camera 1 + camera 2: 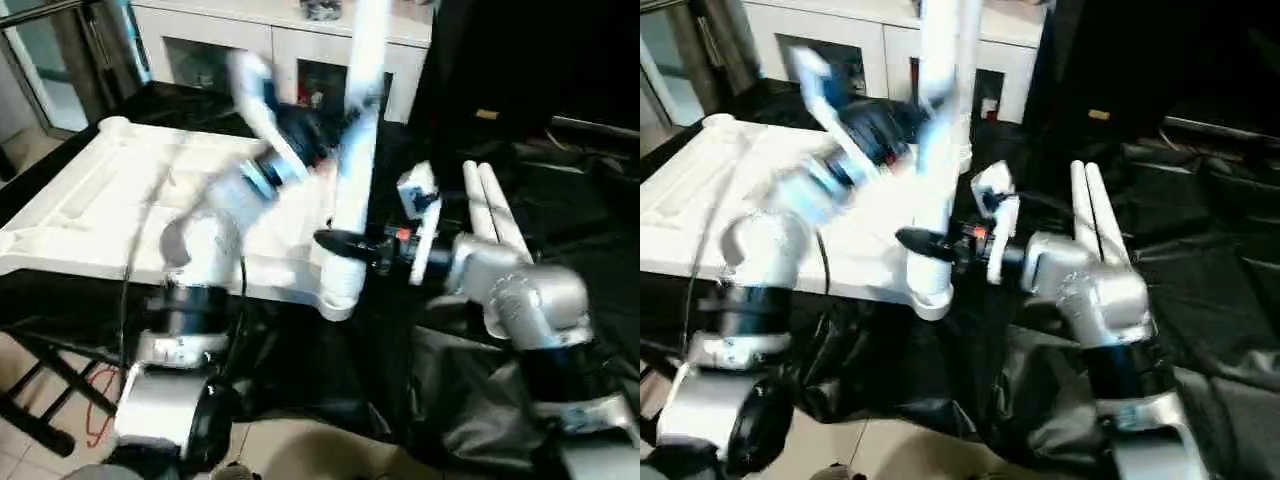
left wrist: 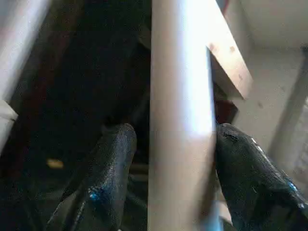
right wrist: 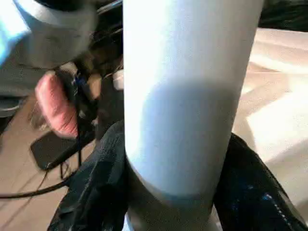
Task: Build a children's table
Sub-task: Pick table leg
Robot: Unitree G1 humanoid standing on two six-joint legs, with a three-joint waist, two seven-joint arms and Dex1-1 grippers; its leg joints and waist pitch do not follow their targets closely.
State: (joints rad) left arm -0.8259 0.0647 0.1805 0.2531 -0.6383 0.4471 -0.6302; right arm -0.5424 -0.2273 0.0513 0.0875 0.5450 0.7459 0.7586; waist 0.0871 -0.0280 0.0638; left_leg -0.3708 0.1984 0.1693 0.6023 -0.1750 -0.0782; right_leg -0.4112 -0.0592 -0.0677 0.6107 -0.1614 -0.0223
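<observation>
The white tabletop lies ribbed side up on the left. One white leg stands upright in its near right corner socket. My right gripper is shut on this leg just above the socket, with a black finger pressed to each side in the right wrist view. Higher up the same leg, my left gripper straddles it open. One finger touches the leg, and a slim gap shows at the other. Two more legs lie side by side on the black cloth behind my right arm.
A white glass-fronted cabinet stands at the back. Black cloth covers the surface to the right and hangs down in front. Dark stand legs and a red cable are on the tiled floor under the tabletop.
</observation>
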